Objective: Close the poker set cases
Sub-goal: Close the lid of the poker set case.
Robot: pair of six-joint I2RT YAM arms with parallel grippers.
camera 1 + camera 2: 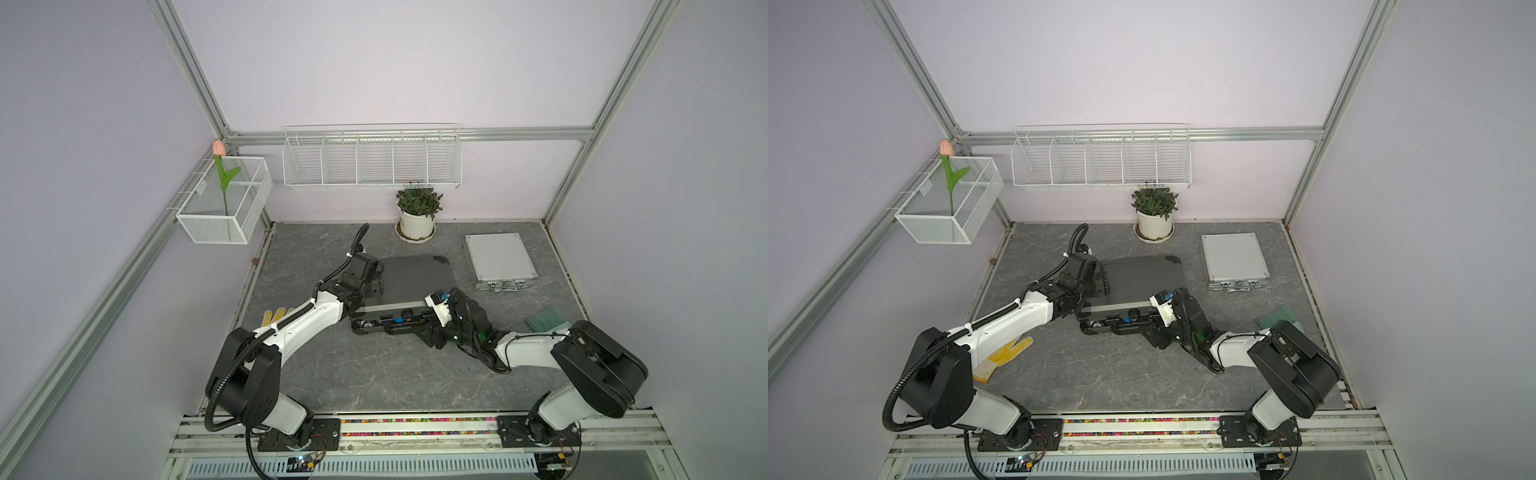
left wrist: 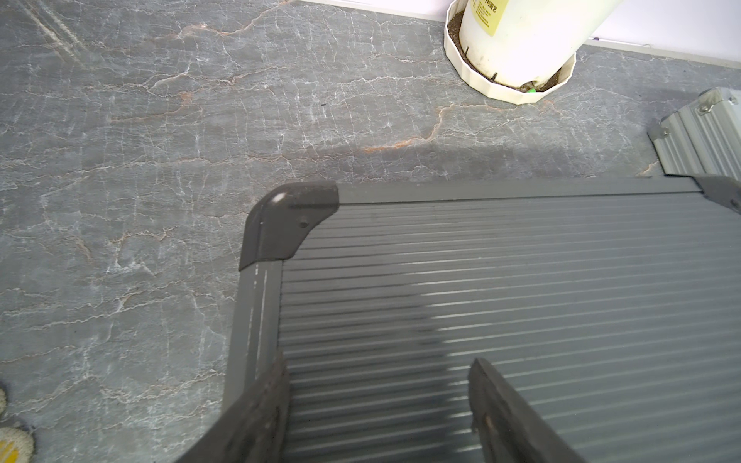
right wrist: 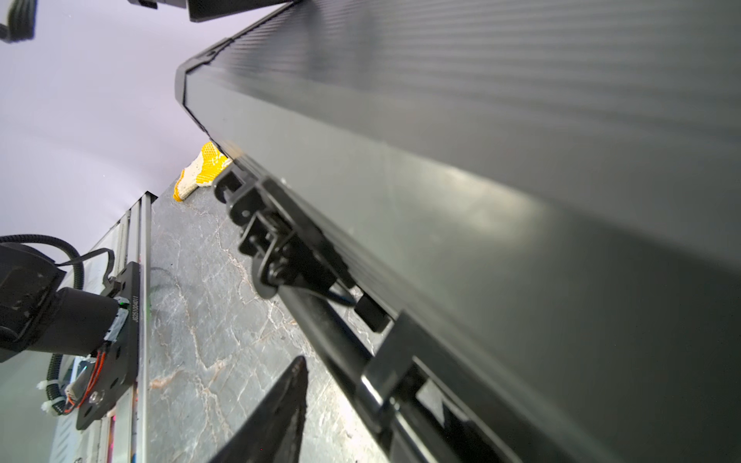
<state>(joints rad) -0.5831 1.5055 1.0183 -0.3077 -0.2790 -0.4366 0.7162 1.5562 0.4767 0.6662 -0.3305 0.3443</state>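
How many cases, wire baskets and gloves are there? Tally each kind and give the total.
Cases: 2, the dark grey case and the silver case
Wire baskets: 2, the long basket and the box basket
Gloves: 1, the glove
Total: 5

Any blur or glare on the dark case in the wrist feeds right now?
Left wrist view: ribs on the dark-grey case smear near the left gripper, and a shadow crosses them; the black corner is crisp. Right wrist view: the case wall is close and soft, with a pale glare patch; the latches are readable. Both top views: evenly lit.
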